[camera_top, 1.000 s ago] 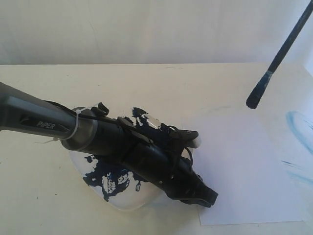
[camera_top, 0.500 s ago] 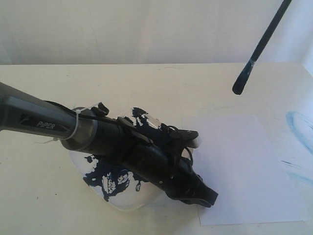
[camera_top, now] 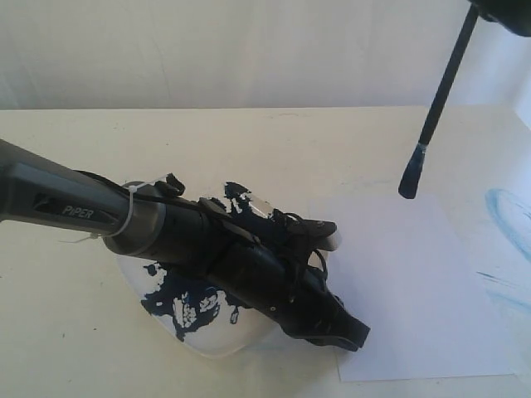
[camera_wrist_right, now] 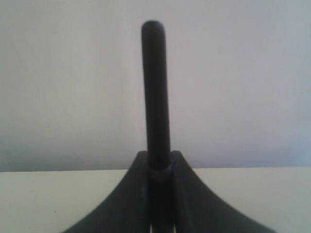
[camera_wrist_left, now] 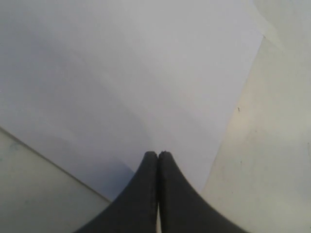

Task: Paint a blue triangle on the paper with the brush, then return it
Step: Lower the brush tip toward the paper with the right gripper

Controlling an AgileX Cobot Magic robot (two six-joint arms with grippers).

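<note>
The brush [camera_top: 436, 104] hangs nearly upright at the upper right, its blue-stained tip just above the far edge of the paper [camera_top: 406, 282]. My right gripper [camera_top: 489, 10] sits at the top edge of the exterior view, shut on the brush handle. In the right wrist view the handle [camera_wrist_right: 154, 87] sticks out between the jaws of the right gripper [camera_wrist_right: 156, 155]. My left gripper [camera_top: 353, 336] is shut and rests by the paper's near left corner. The left wrist view shows this gripper [camera_wrist_left: 158, 154] over the white paper [camera_wrist_left: 121, 73]. No blue triangle shows; the visible paper is blank.
A white square plate [camera_top: 211, 336] smeared with dark blue paint lies under my left arm, left of the paper. Faint light-blue curved smears [camera_top: 510, 215] mark the table to the right of the sheet. A pale wall stands behind the table.
The brush has swung from slanted to nearly upright. Its tip moved left, then came down toward the paper's far edge. The left arm has not moved.
</note>
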